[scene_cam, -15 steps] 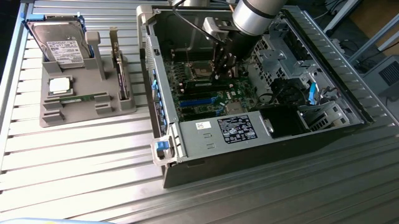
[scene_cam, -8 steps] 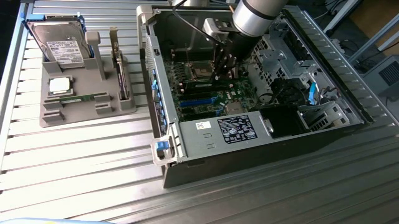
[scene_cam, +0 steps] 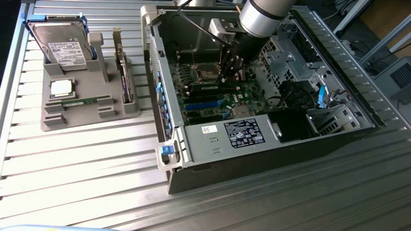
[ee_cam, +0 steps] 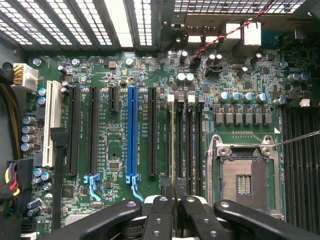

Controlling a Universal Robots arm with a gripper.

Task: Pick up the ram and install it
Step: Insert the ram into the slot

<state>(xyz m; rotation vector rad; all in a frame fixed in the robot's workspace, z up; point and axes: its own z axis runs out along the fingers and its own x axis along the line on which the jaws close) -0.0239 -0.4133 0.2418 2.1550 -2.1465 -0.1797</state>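
The ram (ee_cam: pixel 173 145), a long thin green circuit-board stick, is seen edge-on in the wrist view. It shows only as a narrow pale line running out from between the black, rounded fingers (ee_cam: pixel 161 212) of the gripper (ee_cam: pixel 173 202). The fingers are closed on it, one on each face, so it is held on edge above the green motherboard (ee_cam: pixel 240 75). It sits over the row of long black memory slots (ee_cam: pixel 189 145), on the side of that row away from the open silver processor socket (ee_cam: pixel 243 175). Because it is turned edge-on, its chips and white label are out of sight. I cannot tell whether its far edge touches a slot or hangs just above one.

In the exterior view the silver cylindrical arm (scene_cam: pixel 266 17) reaches down into the open grey metal computer case (scene_cam: pixel 212 139), which stands on the ribbed metal bench (scene_cam: pixel 96 163). The arm's wrist covers most of what it holds, and the stick is hard to tell from the dark parts below it. An identical green stick (scene_cam: pixel 80 101) stands on edge in the grey plastic parts holder (scene_cam: pixel 57 120), at the exterior view's left.
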